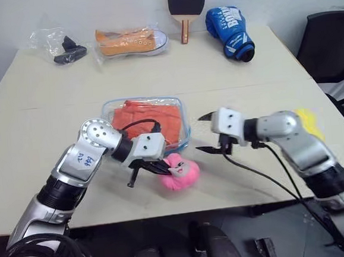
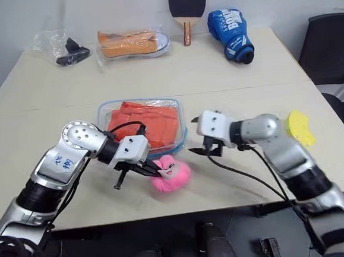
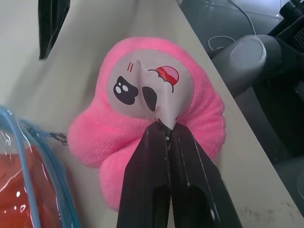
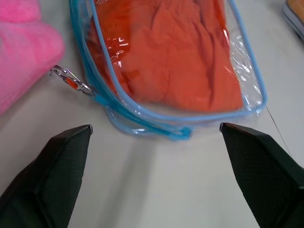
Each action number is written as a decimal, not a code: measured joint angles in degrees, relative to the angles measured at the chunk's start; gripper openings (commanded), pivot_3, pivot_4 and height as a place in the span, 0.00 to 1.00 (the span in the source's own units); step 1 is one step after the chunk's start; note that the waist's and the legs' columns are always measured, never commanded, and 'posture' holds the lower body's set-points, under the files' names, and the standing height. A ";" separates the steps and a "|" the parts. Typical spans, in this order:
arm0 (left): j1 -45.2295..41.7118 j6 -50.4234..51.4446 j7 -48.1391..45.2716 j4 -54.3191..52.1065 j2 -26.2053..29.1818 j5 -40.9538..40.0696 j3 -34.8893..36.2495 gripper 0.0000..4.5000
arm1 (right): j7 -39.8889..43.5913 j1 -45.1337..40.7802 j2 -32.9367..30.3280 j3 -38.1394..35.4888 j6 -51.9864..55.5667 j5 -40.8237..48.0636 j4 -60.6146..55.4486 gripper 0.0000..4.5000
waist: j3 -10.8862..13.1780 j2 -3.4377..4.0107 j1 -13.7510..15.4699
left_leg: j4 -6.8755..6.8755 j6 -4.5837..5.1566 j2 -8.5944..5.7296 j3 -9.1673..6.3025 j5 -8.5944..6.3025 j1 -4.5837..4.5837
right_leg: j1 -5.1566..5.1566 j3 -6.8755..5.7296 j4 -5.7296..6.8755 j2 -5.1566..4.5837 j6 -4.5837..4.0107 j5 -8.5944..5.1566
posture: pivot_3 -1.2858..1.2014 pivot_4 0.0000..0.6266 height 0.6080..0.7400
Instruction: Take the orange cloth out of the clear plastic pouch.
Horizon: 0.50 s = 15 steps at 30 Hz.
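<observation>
One clear plastic pouch (image 1: 146,123) holding one orange cloth (image 1: 146,121). Left tool (image 3: 164,133) pinching one pink toy (image 3: 147,118); right tool (image 4: 152,130) spread wide. Maybe one zipper clip (image 4: 69,78).

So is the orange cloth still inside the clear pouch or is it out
Inside. The orange cloth lies folded within the clear plastic pouch, behind the plastic and enclosed by the blue trim; none of it pokes out.

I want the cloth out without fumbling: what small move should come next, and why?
Probably ease the right gripper forward to the clear plastic pouch. It is open and faces the pouch's near edge, the orange cloth is still inside, and the left gripper is shut on the pink plush toy beside the pouch.
</observation>
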 measured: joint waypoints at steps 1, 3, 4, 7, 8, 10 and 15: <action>0.34 0.65 0.16 -0.55 0.25 -0.60 0.70 0.01 | 0.06 -0.80 0.78 0.42 -1.79 -1.28 2.04 1.00 | 0.00 0.00 -0.02 | -0.01 0.00 0.02 0.00 0.00 0.00 | -0.01 -0.02 0.01 -0.02 0.00 0.00 | 0.52 0.24 1.00; 0.61 2.12 0.50 -1.21 0.85 -1.70 1.77 0.00 | 0.18 -2.26 2.20 0.69 -4.80 -3.19 5.94 0.96 | 0.00 0.00 -0.07 | -0.01 0.01 0.03 0.00 0.00 -0.01 | -0.01 -0.02 0.04 -0.03 0.00 0.00 | 0.52 0.24 1.00; 0.68 2.57 0.71 -1.57 1.08 -1.97 2.22 0.00 | 0.37 -2.82 2.72 0.78 -5.96 -3.77 7.54 0.91 | 0.00 0.00 -0.07 | -0.01 0.01 0.03 0.00 0.00 0.00 | -0.01 -0.03 0.05 -0.02 0.00 0.00 | 0.52 0.24 1.00; 1.09 3.33 1.70 -2.15 2.37 -2.78 3.97 0.00 | 1.91 -3.88 4.57 1.15 -9.77 -5.11 11.43 0.72 | 0.00 0.00 -0.13 | -0.02 0.01 0.07 -0.03 0.00 0.01 | -0.01 -0.02 0.08 -0.01 -0.01 0.00 | 0.52 0.24 1.00; 1.11 3.50 1.94 -2.16 2.51 -2.94 4.27 0.00 | 2.17 -3.88 4.95 1.23 -10.39 -5.32 12.12 0.72 | 0.00 0.00 -0.14 | -0.02 0.01 0.08 -0.03 0.00 0.02 | -0.01 -0.02 0.09 -0.01 -0.01 0.00 | 0.52 0.24 1.00; 1.35 3.75 2.39 -2.15 2.54 -3.42 4.77 0.00 | 2.79 -3.92 5.96 1.43 -11.59 -5.97 13.25 0.72 | 0.00 0.00 -0.21 | -0.02 0.01 0.10 -0.03 0.00 0.01 | -0.01 -0.02 0.12 -0.02 -0.01 0.00 | 0.52 0.24 1.00; 1.77 3.81 3.16 -2.16 2.53 -3.76 4.96 0.00 | 3.30 -4.83 8.52 2.41 -13.70 -7.63 15.91 0.72 | 0.00 0.00 -0.36 | -0.02 0.01 0.11 -0.03 0.00 0.03 | -0.03 0.00 0.14 -0.02 -0.01 0.00 | 0.52 0.24 1.00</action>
